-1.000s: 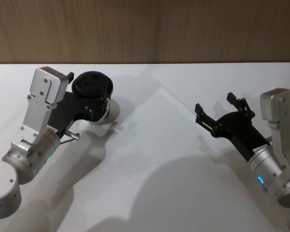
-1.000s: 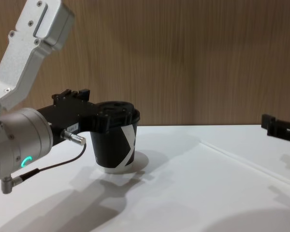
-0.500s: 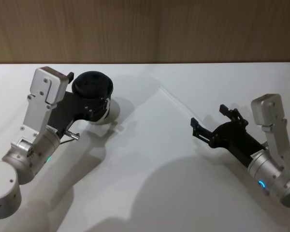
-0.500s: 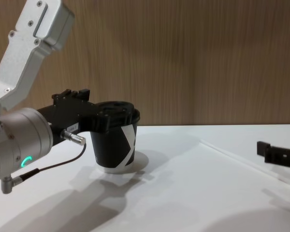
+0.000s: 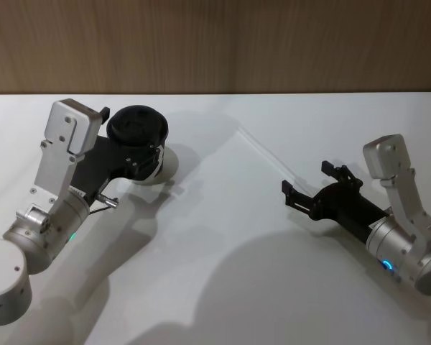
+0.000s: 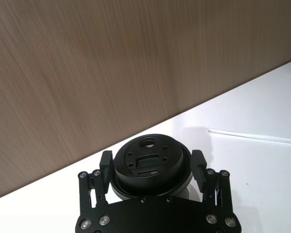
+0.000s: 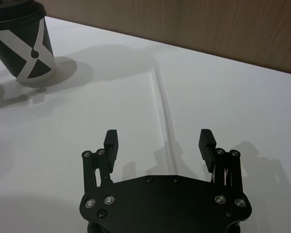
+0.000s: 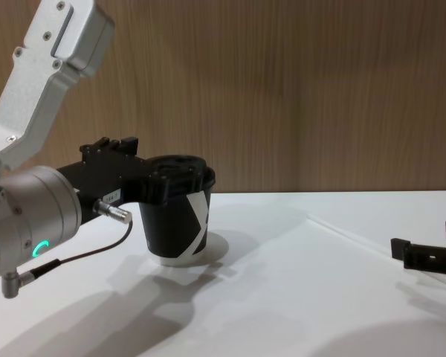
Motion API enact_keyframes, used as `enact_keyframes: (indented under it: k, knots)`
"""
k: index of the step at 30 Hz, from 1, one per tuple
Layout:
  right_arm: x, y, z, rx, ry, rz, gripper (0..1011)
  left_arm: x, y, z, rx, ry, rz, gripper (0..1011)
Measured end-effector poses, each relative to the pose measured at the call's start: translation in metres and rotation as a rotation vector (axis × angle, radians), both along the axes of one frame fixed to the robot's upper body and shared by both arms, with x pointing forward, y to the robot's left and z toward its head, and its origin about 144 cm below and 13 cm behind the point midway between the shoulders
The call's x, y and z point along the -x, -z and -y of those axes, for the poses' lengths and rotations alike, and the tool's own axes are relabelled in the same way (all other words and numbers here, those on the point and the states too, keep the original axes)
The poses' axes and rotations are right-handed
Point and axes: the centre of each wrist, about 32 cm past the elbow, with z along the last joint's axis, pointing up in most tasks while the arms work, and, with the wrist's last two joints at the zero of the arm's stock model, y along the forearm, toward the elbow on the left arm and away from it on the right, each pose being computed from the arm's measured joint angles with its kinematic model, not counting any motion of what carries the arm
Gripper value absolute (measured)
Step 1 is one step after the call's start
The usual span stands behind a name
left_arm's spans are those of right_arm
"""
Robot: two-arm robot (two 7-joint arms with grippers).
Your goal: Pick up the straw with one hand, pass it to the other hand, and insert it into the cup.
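Moved since a second ago: my right gripper (image 5: 305, 180) is coming down lower over the table (image 5: 215, 244) and turning in toward the straw (image 5: 269, 153); my left gripper (image 5: 133, 142) and the cup (image 5: 138, 126) are keeping their places.
Right gripper: I am holding its fingers spread wide and hovering it low over the table's right side, pointing toward the middle.
Straw: it is lying flat on the white table, running from behind the middle forward and rightward to my right gripper. In the right wrist view its near end is passing between the two open fingers, toward the palm. Whether either finger is touching it, I cannot tell.
Left gripper: I am holding it open around the cup, one finger on each side just under the lid (image 6: 148, 155), at the table's far left.
Cup: it is standing upright on the table with its lid on, well apart from the straw; its white mark is facing the chest view.
Wall (image 5: 215, 43): wood panelling is running along behind the table's far edge.
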Motion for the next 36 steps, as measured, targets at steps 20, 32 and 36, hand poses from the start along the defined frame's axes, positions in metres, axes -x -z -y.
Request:
enact_keyframes:
  k: [20,32,36]
  knots:
    - [-0.011,-0.001,0.006,0.005,-0.018,-0.048,1001,0.0,0.0,0.0,0.0,0.0,0.0,1002]
    - [-0.017,-0.001,0.007,0.008,-0.016,-0.061,1001,0.0,0.0,0.0,0.0,0.0,0.0,1003]
    - [-0.018,-0.001,0.006,0.009,-0.016,-0.066,1001,0.0,0.0,0.0,0.0,0.0,0.0,1003]
